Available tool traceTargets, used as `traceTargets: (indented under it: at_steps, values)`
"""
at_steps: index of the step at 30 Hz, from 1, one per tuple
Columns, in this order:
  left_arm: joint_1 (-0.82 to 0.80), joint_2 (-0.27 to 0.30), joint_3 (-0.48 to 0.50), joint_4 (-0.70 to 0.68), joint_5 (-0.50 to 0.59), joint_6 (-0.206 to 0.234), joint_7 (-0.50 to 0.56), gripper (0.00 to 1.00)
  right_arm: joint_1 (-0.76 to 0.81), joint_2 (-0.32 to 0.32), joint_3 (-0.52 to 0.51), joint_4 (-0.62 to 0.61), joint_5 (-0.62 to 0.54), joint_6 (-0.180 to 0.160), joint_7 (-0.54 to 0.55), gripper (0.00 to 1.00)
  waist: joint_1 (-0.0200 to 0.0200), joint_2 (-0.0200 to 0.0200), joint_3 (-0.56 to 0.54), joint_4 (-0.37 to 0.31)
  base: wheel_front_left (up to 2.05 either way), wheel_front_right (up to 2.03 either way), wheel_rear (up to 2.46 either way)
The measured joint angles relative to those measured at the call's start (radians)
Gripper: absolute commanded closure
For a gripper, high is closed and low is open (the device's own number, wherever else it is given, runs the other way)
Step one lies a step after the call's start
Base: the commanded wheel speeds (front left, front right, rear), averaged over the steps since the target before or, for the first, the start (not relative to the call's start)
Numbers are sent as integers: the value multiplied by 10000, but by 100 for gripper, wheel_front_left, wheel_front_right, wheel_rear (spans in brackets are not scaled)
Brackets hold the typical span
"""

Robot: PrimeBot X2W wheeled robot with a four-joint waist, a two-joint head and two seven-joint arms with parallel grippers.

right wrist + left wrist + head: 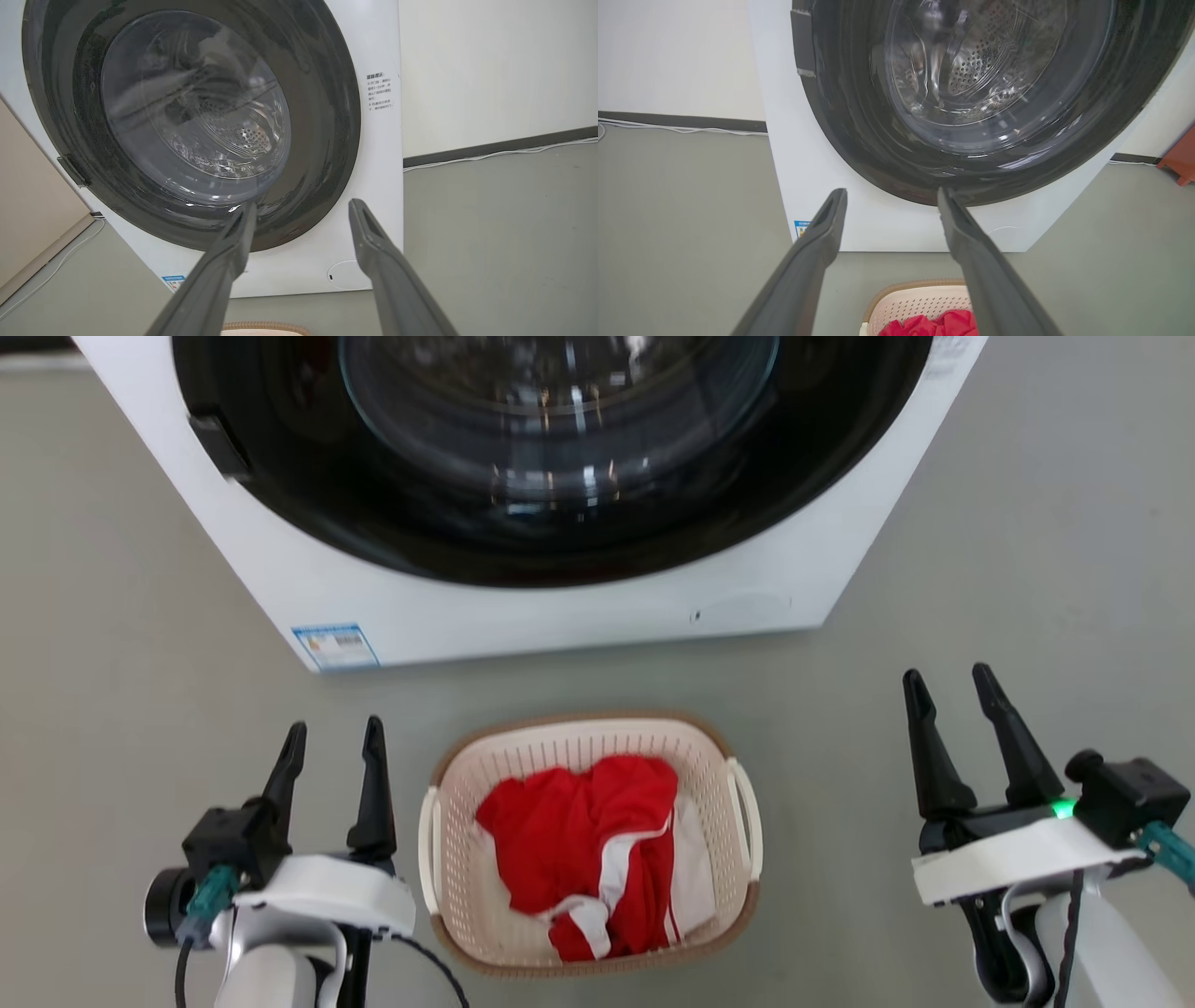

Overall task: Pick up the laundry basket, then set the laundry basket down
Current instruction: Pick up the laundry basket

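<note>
Head view, nearest first: two pale arms, the left gripper (336,726) at lower left and the right gripper (946,674) at lower right, each upright with its two dark fingers spread apart and holding nothing. Between them, touching neither, one laundry basket (579,721) stands on the grey floor (1027,569), with red and white clothing (579,840) bunched inside and two white loop handles (747,812), one per side. Beyond it is one white washing machine (560,611) with a round dark door and one blue label (336,647) at a lower corner. Left wrist view adds a red-orange object (1178,161) near the far wall. Right wrist view adds printed text (380,91) beside the door and a round cover (348,275) low on the front.
</note>
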Motion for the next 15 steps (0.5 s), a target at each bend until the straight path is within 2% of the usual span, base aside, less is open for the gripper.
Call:
traceTargets:
  at_steps: [8, 15]
  values:
    - [-880, -10, -19, 917, 86, -25, 0, 0, -760, -132, 222, 631, 230, 0, 0, 0, 0, 0, 1221, 30, 0, 0, 0]
    - [-1744, -21, -25, 2194, 188, -261, 0, 0, -1355, -226, 499, 1576, 476, 0, -2, 0, 0, 0, 2114, 120, 0, 0, 0]
